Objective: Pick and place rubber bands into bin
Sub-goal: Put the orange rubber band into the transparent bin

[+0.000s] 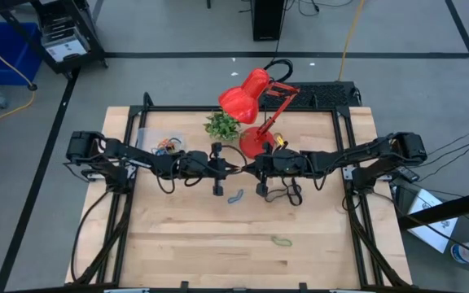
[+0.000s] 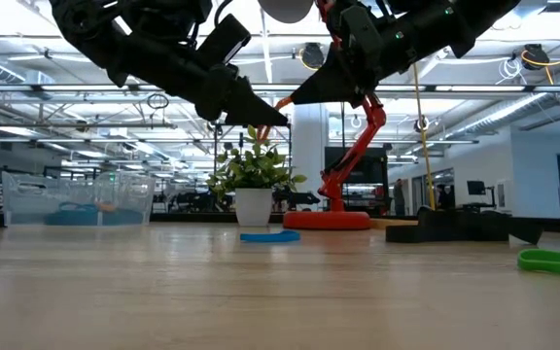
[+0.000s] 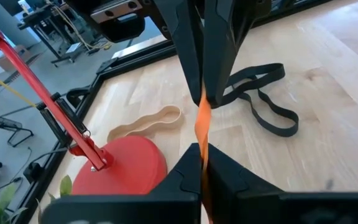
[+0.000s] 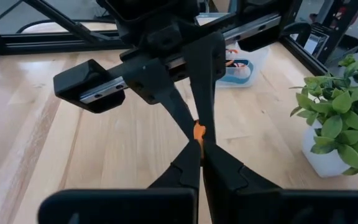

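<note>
Both grippers, left gripper (image 1: 236, 168) and right gripper (image 1: 248, 169), pinch same orange band (image 3: 202, 118) mid-air above table centre, tip to tip. Risk: uneven release snaps band away, missing bin (image 1: 155, 143) at far left.

I can read no text, label, brand or number anywhere on my feeds; nothing on the table, the arms or the room behind carries legible writing.

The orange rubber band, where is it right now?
The orange rubber band is up in the air over the middle of the table, pinched between the left gripper and right gripper, near the red lamp.
</note>
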`<state>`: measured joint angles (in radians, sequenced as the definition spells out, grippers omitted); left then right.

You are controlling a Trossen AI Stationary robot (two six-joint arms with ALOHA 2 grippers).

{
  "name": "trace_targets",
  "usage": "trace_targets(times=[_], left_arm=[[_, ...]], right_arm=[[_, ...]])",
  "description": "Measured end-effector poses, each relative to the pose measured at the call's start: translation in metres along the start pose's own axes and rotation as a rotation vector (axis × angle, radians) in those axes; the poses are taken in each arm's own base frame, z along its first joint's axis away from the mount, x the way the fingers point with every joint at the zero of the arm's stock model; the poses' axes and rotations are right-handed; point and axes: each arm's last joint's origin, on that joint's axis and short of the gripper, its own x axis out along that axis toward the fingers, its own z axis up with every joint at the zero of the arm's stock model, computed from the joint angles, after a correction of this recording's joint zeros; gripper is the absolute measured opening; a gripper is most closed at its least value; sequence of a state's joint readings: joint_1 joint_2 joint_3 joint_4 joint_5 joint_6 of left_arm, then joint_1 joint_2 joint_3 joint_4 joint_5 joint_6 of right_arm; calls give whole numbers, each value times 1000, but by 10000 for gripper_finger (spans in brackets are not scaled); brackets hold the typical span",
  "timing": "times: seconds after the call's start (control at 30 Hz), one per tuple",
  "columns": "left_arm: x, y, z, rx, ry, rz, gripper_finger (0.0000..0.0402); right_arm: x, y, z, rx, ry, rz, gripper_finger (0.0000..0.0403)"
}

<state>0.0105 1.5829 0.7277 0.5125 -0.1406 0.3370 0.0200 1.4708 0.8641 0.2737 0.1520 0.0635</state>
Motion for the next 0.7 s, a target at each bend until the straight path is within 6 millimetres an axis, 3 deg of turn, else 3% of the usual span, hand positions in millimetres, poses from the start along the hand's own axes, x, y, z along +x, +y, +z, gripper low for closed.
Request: trace_targets(times=[0.7], left_arm=[[0, -1, -2, 2, 24, -6, 11]], right_arm=[[0, 0, 1, 0, -14, -1, 56]])
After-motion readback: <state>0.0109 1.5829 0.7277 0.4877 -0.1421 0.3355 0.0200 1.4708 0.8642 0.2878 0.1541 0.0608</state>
